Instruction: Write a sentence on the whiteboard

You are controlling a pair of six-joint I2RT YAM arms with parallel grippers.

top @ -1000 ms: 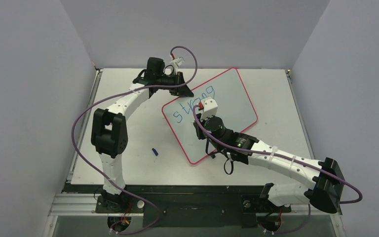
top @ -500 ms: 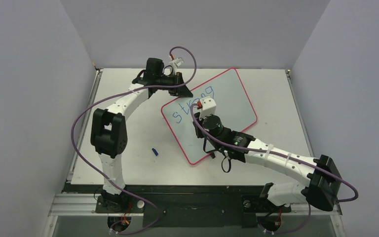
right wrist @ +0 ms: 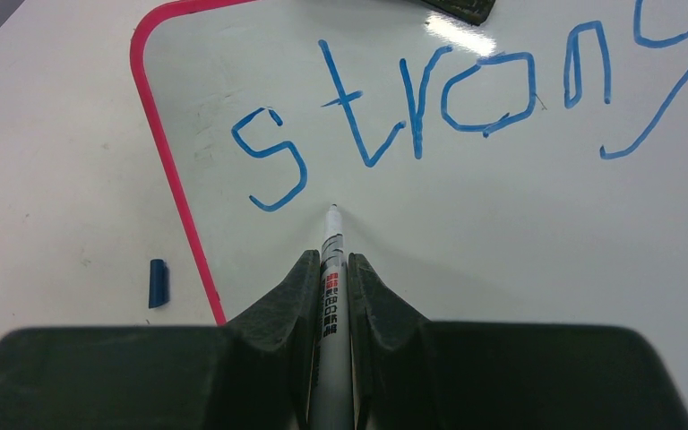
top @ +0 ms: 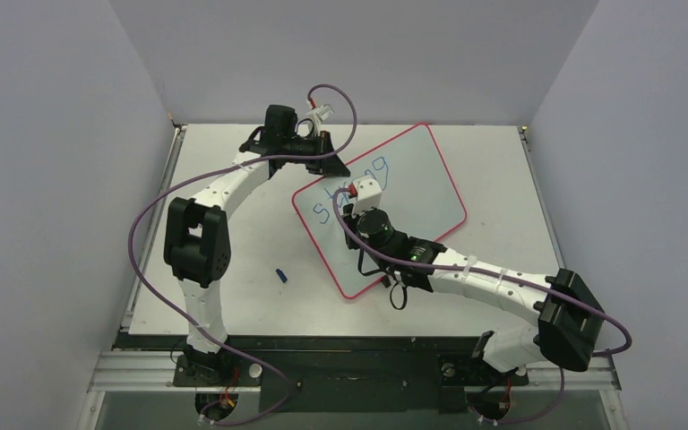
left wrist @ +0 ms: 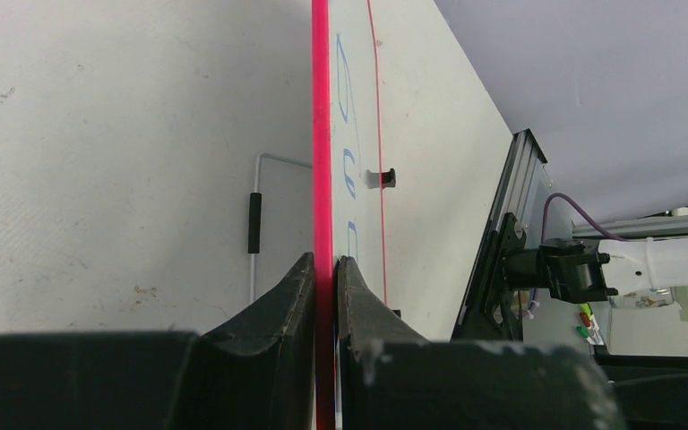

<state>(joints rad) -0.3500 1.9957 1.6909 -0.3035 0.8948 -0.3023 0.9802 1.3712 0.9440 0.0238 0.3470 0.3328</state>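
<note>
The whiteboard, red-rimmed, lies slanted on the table. Blue letters of the sentence read "strong" along its upper part. My left gripper is shut on the whiteboard's red rim partway along its upper left edge. My right gripper is shut on a white marker, and in the top view it covers the middle letters. The marker's tip points at bare board just below the gap between "s" and "t". Whether it touches the board I cannot tell.
A small blue marker cap lies on the table left of the board's lower corner. A thin wire with a black sleeve lies beside the board's edge. A metal rail runs along the table's side. Walls enclose the table.
My right arm has moved a little left and down, carrying the marker with it. The left gripper and the board have stayed put.
</note>
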